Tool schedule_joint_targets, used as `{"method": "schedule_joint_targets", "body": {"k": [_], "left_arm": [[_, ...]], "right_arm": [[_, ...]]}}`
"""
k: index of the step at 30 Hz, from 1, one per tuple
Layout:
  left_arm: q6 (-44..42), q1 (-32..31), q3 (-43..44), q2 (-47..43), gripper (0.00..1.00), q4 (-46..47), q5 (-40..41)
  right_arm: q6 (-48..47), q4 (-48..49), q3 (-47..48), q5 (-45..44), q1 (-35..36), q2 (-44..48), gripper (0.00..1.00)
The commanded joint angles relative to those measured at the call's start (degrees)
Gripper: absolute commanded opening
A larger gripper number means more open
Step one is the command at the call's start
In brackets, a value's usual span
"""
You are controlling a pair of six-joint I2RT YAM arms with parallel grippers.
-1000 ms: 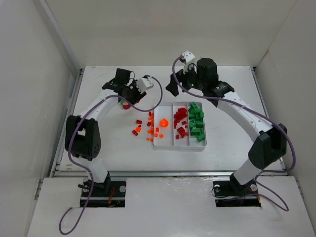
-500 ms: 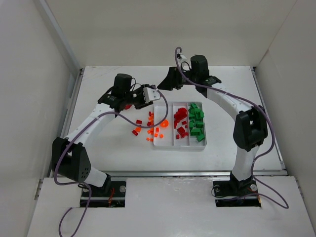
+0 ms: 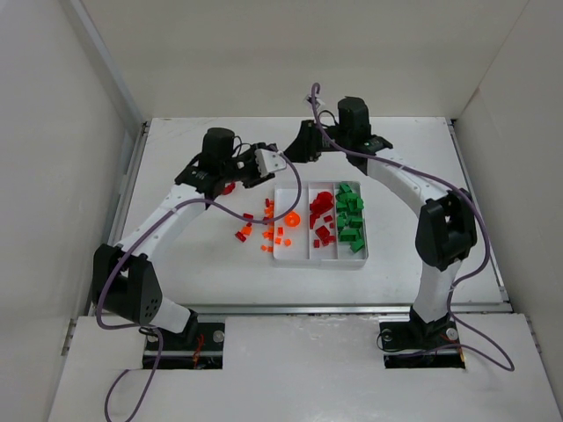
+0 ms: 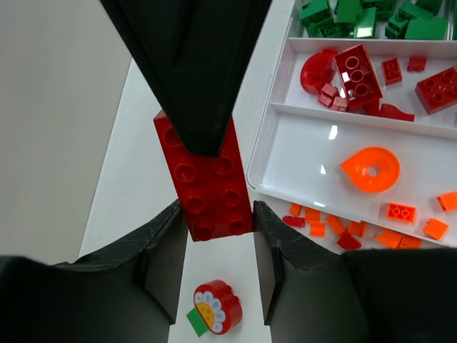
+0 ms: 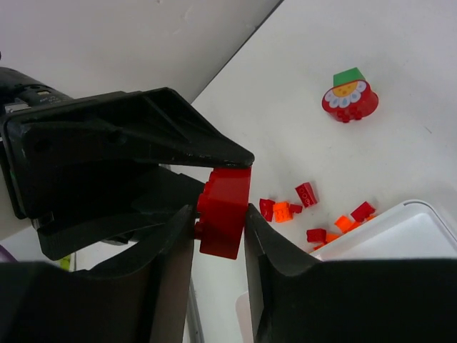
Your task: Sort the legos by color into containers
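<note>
Above white table (image 4: pixel 86 107), left gripper (image 4: pixel 216 218) and right gripper (image 5: pixel 219 209) clamp one red brick (image 4: pixel 214 193), half hidden.

Left pincer (image 4: pixel 216 218) grips near end of red brick (image 4: pixel 214 189), fingers (image 4: pixel 163 268) pressed on both sides. Right pincer (image 4: pixel 206 136), dark wedge from top edge, covers brick's far end. Tray (image 4: pixel 263 153) at right: green pieces (image 4: pixel 335 14) in far compartment, red pieces (image 4: pixel 357 71) in middle, orange teardrop-shaped ring (image 4: pixel 370 169) in nearest. Loose bits (image 4: pixel 335 232), orange and red, on desk (image 4: pixel 136 179) beside tray. Flower piece (image 4: pixel 216 307) near bottom edge.

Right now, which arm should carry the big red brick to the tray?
Likely right: the right claw and left claw both pinch the big red plastic brick, but the white plastic tray lies nearer the right base.
</note>
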State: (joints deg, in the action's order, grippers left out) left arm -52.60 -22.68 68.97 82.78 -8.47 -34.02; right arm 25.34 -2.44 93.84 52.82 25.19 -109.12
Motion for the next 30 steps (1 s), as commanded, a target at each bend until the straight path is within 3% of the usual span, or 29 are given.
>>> {"method": "schedule_joint_targets", "body": {"k": [1, 5, 10, 12, 14, 18, 19, 20, 24, 26, 30], "left_arm": [[3.6, -0.6, -0.1, -0.3, 0.0, 5.9, -0.3], [4.8, -1.7, -1.1, -0.3, 0.0, 7.9, 1.1], [5.6, -3.0, -4.9, -1.7, 0.0, 12.0, 3.1], [9.1, -3.0, -6.5, -3.1, 0.18, 15.4, 3.6], [11.8, -3.0, -9.9, -4.7, 0.43, 18.0, 3.6], [17.8, -3.5, -17.9, -8.3, 0.77, 25.0, 2.8], [19.5, -4.1, -19.5, -9.0, 0.95, 28.1, 2.8], [21.5, -4.1, -22.7, -9.7, 1.0, 29.8, 2.8], [31.7, -4.1, -31.2, -13.8, 1.0, 37.8, 11.1], [36.8, -4.1, -34.8, -15.4, 1.0, 40.4, 17.4], [41.0, -4.1, -39.3, -17.3, 1.0, 43.4, 23.2]], "right_arm": [[0.6, 3.2, 1.0, 3.4, 0.4, 0.7, 0.35], [0.6, 3.2, 1.0, 3.4, 0.4, 0.7, 0.27], [1.7, 3.2, 0.4, 3.4, 0.4, 0.7, 0.03], [1.7, 3.2, -1.1, 2.0, 0.4, 1.9, 0.0], [2.2, 3.2, -2.4, -0.2, 0.4, 3.0, 0.0], [2.3, 3.2, -6.9, -5.9, -0.4, 7.0, 0.0], [2.3, 3.2, -9.4, -7.4, -0.4, 9.2, 0.0], [2.3, 3.2, -10.9, -8.8, -1.2, 10.3, 0.0], [1.1, 1.3, -19.2, -21.9, -3.4, 16.6, 0.0], [-1.9, -7.3, -21.2, -29.4, -3.4, 19.3, 0.0], [-7.9, -18.2, -20.9, -35.2, -3.4, 19.3, 0.0]]}}
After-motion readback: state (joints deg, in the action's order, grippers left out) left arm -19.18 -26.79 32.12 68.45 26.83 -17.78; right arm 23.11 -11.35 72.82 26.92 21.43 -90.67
